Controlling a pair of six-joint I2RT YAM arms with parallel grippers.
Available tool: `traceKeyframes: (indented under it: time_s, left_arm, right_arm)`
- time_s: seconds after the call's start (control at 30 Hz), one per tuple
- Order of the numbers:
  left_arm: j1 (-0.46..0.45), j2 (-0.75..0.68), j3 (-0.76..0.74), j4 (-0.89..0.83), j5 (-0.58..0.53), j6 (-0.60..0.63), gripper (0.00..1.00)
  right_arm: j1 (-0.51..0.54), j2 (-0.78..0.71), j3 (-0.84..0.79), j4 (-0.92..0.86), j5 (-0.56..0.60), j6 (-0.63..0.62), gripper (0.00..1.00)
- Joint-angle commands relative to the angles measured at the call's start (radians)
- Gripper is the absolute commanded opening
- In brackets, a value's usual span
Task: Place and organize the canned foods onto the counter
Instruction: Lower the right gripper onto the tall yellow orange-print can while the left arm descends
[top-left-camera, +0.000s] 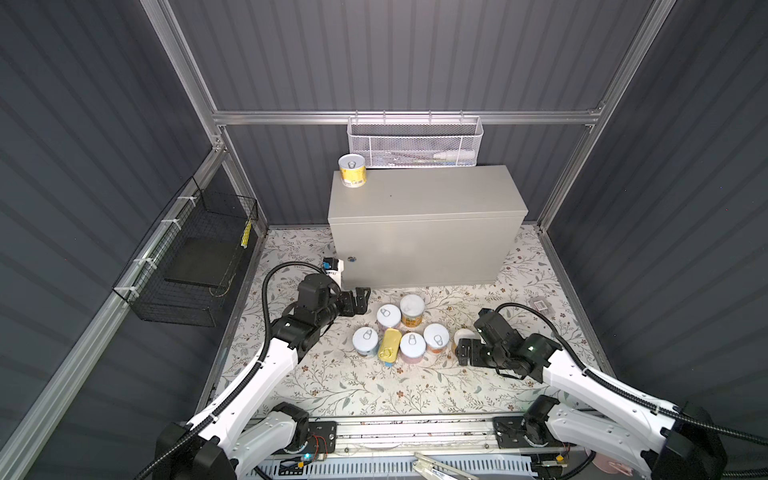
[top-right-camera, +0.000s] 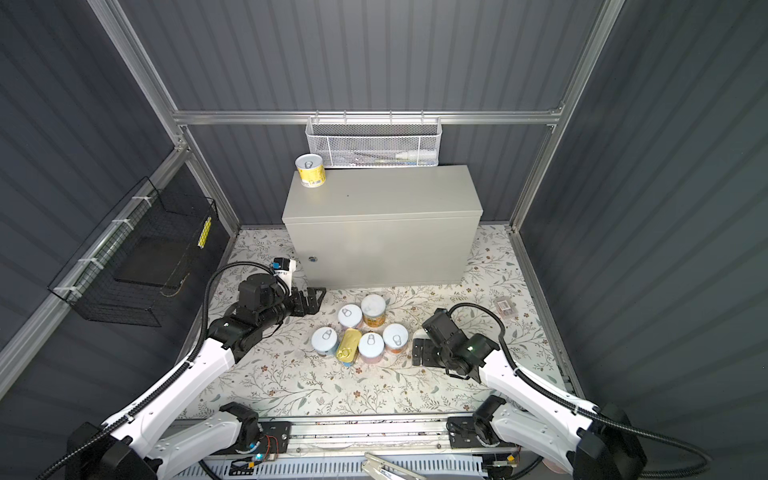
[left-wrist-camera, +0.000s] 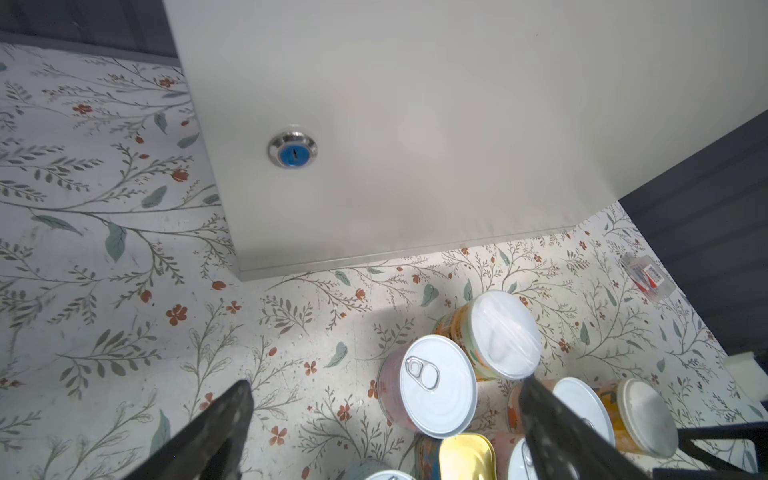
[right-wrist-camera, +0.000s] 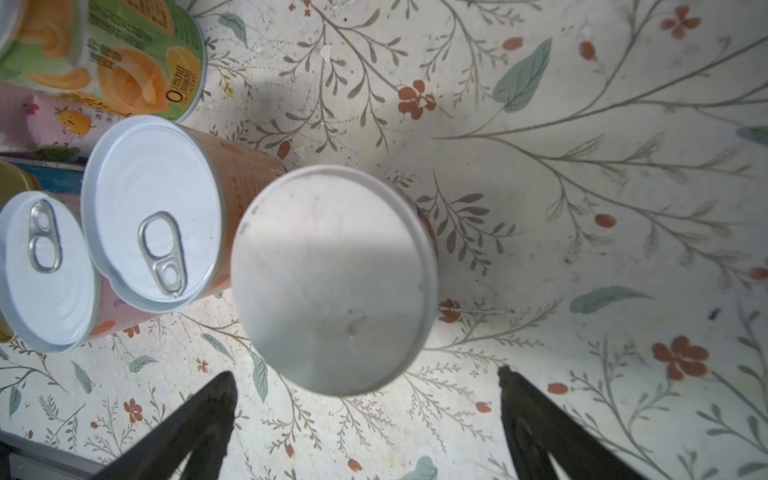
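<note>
The counter (top-left-camera: 424, 199) (top-right-camera: 382, 199) is a light-grey metal box with a round lock (left-wrist-camera: 293, 149). One yellow can (top-left-camera: 352, 170) (top-right-camera: 310, 171) stands on its back left corner. Several canned foods cluster on the floral floor in front, among them a gold-topped tin (top-left-camera: 389, 348) and an orange-label can (top-left-camera: 412, 311). My left gripper (top-left-camera: 360, 300) (left-wrist-camera: 384, 384) is open, left of the cluster, holding nothing. My right gripper (top-left-camera: 464, 351) (right-wrist-camera: 365, 374) is open at the cluster's right end. A plain white-lidded can (right-wrist-camera: 332, 278) stands just ahead of its fingers, untouched.
A white mesh basket (top-left-camera: 411, 143) hangs on the back rail just above the counter's rear edge. A black wire basket (top-left-camera: 195, 257) hangs on the left wall. A small clear packet (top-left-camera: 540, 305) lies on the floor at right.
</note>
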Motion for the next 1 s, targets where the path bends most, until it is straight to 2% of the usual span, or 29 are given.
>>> traceKeyframes:
  time_s: [0.0, 0.1, 0.2, 0.47, 0.6, 0.73, 0.8, 0.97]
  left_arm:
    - [-0.007, 0.021, -0.048, 0.118, 0.080, -0.012, 1.00]
    - [-0.007, 0.056, -0.022, 0.091, 0.101, 0.067, 1.00]
    - [-0.006, 0.093, 0.024, 0.025, 0.042, 0.130, 1.00]
    - [-0.006, 0.087, -0.063, 0.200, 0.137, 0.122, 1.00]
    - [-0.006, 0.060, -0.127, 0.284, 0.178, 0.136, 1.00]
    - [-0.007, 0.045, -0.171, 0.340, 0.183, 0.147, 1.00]
    - [-0.007, 0.048, -0.167, 0.334, 0.184, 0.153, 1.00]
    - [-0.007, 0.052, -0.168, 0.327, 0.191, 0.160, 1.00]
  right_arm:
    - [0.004, 0.047, 0.051, 0.047, 0.020, 0.027, 0.94]
    - [0.004, 0.098, 0.081, 0.045, 0.039, 0.043, 0.93]
    - [0.004, 0.157, 0.113, 0.016, 0.079, 0.056, 0.91]
    - [0.003, 0.237, 0.162, -0.012, 0.076, 0.064, 0.83]
    - [0.003, 0.243, 0.163, -0.025, 0.085, 0.075, 0.76]
    - [0.003, 0.246, 0.163, -0.051, 0.100, 0.085, 0.78]
    - [0.004, 0.248, 0.160, -0.067, 0.097, 0.089, 0.81]
    - [0.004, 0.245, 0.132, -0.057, 0.110, 0.099, 0.80]
